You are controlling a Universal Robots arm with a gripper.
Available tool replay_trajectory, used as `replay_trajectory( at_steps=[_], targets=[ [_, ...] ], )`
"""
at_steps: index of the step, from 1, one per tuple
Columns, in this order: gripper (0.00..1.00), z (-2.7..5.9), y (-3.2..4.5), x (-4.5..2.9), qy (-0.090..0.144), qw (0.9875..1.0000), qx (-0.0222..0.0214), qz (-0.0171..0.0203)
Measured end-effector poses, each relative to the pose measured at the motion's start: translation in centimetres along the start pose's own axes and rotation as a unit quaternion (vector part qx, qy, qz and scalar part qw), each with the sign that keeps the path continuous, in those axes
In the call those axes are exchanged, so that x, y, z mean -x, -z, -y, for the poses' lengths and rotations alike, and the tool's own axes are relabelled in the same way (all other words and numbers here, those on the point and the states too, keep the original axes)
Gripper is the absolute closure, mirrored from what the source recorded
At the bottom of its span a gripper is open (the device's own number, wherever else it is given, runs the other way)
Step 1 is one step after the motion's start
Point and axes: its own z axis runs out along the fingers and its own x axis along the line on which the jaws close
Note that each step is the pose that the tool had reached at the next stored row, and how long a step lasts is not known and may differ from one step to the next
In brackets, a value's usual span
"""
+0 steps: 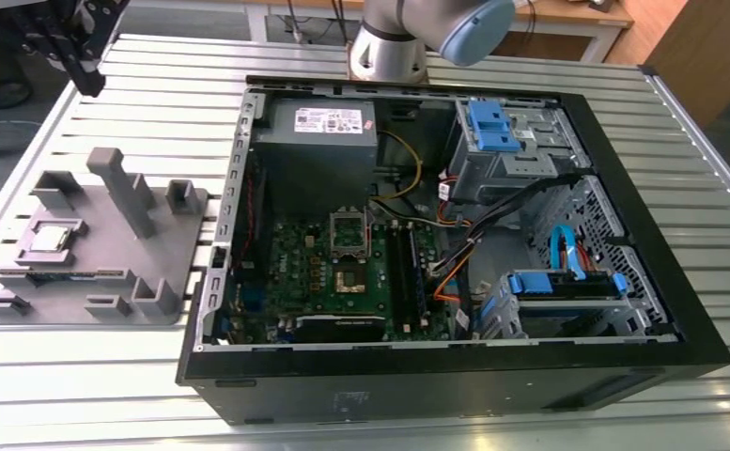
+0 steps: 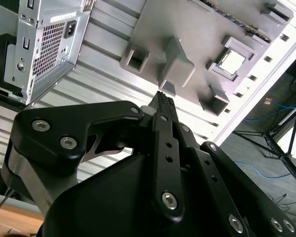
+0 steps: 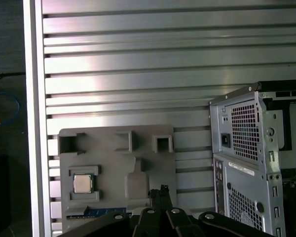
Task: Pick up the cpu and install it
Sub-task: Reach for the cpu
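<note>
In the exterior view the gripper (image 1: 86,81) hangs over the slatted aluminium table (image 1: 151,103), at about 12 o'clock from the grey holder tray (image 1: 89,287) and well apart from it. In both wrist views its fingers (image 2: 163,103) (image 3: 160,192) are pressed together with nothing between them. The cpu (image 1: 49,237) (image 2: 233,62) (image 3: 82,183) lies flat in a square recess near the tray's 9 o'clock edge, untouched, with a memory module (image 1: 61,274) slotted just at its 6 o'clock. The open computer case (image 1: 615,310) stands at 3 o'clock of the tray, and its green motherboard (image 1: 292,272) shows the socket (image 1: 343,275) near the middle.
</note>
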Motion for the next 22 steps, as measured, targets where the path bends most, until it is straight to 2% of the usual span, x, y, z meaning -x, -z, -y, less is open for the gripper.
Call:
replay_trajectory(
  at_steps=[9, 22],
  targets=[
    [0.89, 0.08, 0.02, -1.12, 0.000, 1.0000, 0.0000, 0.0000],
    [0.89, 0.27, 0.05, -3.60, 0.000, 1.0000, 0.0000, -0.0001]
  ],
)
